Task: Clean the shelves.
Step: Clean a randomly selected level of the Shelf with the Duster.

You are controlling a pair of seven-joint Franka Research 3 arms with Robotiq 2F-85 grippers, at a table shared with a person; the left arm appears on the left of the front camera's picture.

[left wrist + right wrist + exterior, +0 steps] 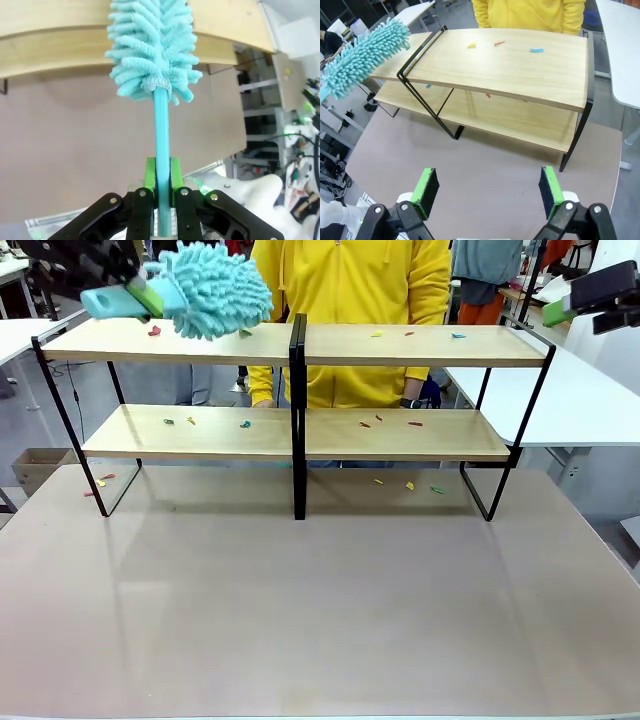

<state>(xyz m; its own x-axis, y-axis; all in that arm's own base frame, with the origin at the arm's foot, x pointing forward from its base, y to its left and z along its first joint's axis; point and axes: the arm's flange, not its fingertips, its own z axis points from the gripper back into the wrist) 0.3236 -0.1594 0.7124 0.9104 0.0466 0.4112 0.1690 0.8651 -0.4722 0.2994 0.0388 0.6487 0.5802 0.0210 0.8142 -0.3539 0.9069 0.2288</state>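
Note:
The shelves are a two-tier rack of light-wood boards on a black frame with a black centre post, standing at the far side of the table. Small coloured scraps lie on both boards and on the table under them. My left gripper is shut on the handle of a turquoise fluffy duster, whose head rests over the left end of the top board. High at the right, off the rack's right end, my right gripper stands open and holds nothing. The shelves lie ahead of it.
A person in a yellow top stands close behind the rack. White tables flank the right and left. The brown table in front of the rack is bare. A cardboard box sits on the floor at left.

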